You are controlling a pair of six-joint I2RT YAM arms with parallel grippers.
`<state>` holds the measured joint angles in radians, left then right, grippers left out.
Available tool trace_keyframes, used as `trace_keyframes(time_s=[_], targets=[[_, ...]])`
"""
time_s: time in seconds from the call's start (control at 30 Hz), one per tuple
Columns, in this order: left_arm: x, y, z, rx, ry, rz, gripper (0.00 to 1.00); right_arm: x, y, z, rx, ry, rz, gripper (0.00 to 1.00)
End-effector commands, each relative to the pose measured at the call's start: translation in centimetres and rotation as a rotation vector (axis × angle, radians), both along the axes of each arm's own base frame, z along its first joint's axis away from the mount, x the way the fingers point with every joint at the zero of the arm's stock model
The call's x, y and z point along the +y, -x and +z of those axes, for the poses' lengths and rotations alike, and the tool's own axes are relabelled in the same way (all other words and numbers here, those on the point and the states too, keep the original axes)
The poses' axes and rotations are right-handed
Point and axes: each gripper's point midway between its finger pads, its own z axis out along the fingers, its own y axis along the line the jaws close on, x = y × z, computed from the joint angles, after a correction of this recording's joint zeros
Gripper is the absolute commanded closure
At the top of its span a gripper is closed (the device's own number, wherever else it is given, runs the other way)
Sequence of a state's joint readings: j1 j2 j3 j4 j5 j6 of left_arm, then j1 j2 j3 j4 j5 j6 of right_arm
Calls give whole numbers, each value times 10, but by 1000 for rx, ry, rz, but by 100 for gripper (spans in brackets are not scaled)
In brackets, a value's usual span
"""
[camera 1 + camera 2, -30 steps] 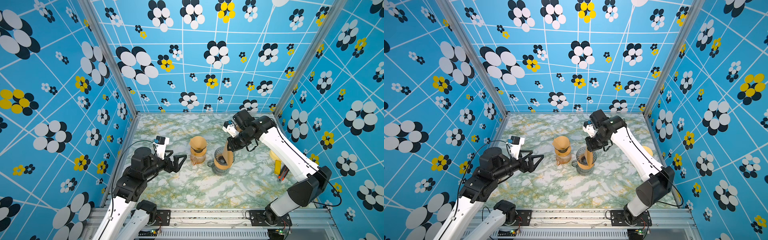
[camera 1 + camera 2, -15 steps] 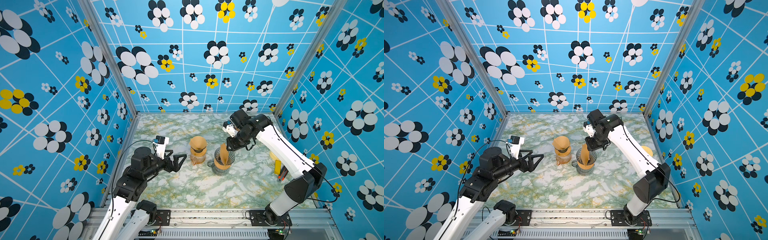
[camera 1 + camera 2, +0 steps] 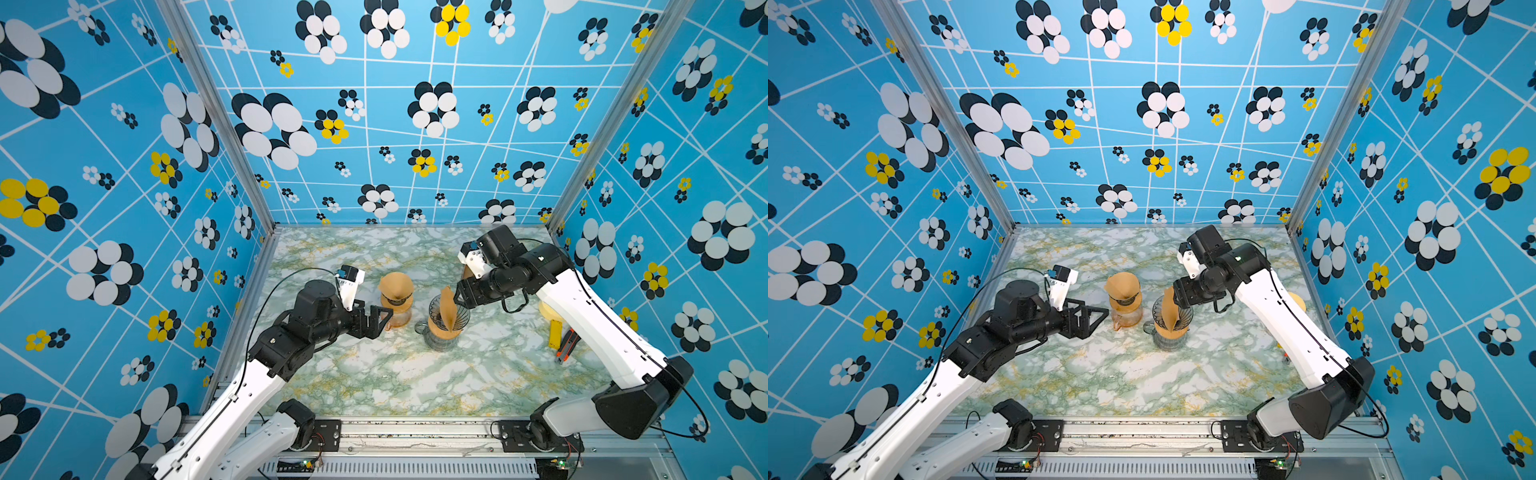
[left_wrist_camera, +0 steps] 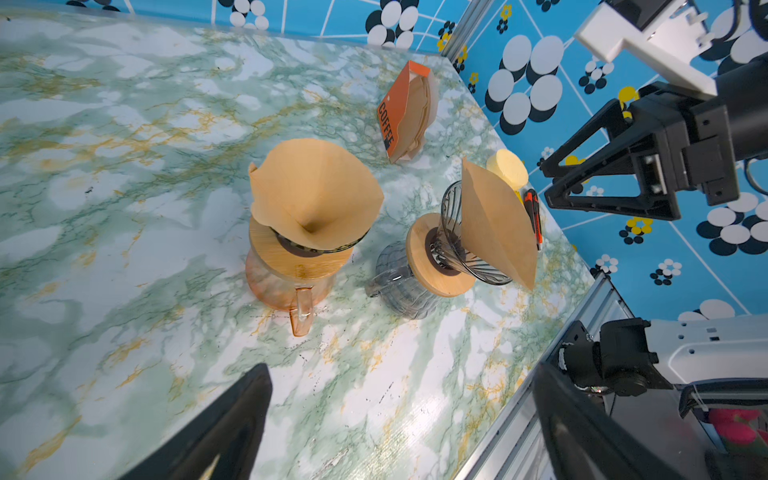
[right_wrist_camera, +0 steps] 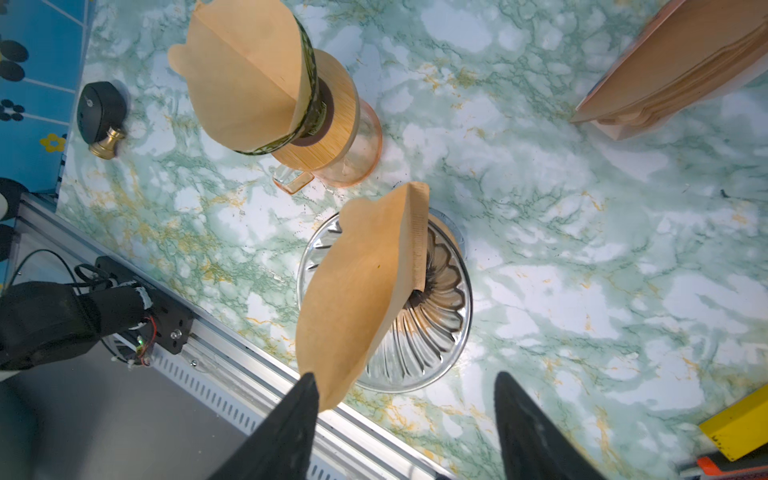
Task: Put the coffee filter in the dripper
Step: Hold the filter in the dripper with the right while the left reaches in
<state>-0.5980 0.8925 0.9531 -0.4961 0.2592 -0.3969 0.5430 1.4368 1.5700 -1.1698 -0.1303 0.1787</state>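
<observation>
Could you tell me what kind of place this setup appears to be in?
Likely a robot lab test cell, not a kitchen: flower-patterned blue walls on an aluminium frame enclose a marble-look tabletop, and the left arm and right arm are mounted on a front rail.

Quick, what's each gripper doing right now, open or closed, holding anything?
Left gripper: open, holding nothing.
Right gripper: open, holding nothing; the coffee filter stands in the dripper.

It was a robot lab cell: flowered blue walls, aluminium frame, marbled surface, left arm and right arm bolted at its front edge.
</observation>
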Motion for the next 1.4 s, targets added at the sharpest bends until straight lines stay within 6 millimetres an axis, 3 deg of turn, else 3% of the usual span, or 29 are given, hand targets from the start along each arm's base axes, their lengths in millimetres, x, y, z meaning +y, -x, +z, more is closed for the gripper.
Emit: trace_keyframes(time_s=[0.0,0.23,0.47,0.83,1.1,1.37], targets=[[-7,-8,2,22,-81,65,1,3,-1,-4,-12,-15,-15,20],[-55,-20,-18,187,-159,96,1,-6,-4,-16,-20,36,-45,6],[-80,-36,-36,287,-219,126,1,-6,-8,-21,-27,44,-55,5],[-125,-47,-53,355,-215,28,1,-9,-14,-29,-23,75,-69,5],[-138,-50,-67,400,-214,13,1,-5,-15,-40,-11,66,-65,5],[-137,-55,-77,410,-255,22,1,-8,-16,-47,-10,83,-85,6]])
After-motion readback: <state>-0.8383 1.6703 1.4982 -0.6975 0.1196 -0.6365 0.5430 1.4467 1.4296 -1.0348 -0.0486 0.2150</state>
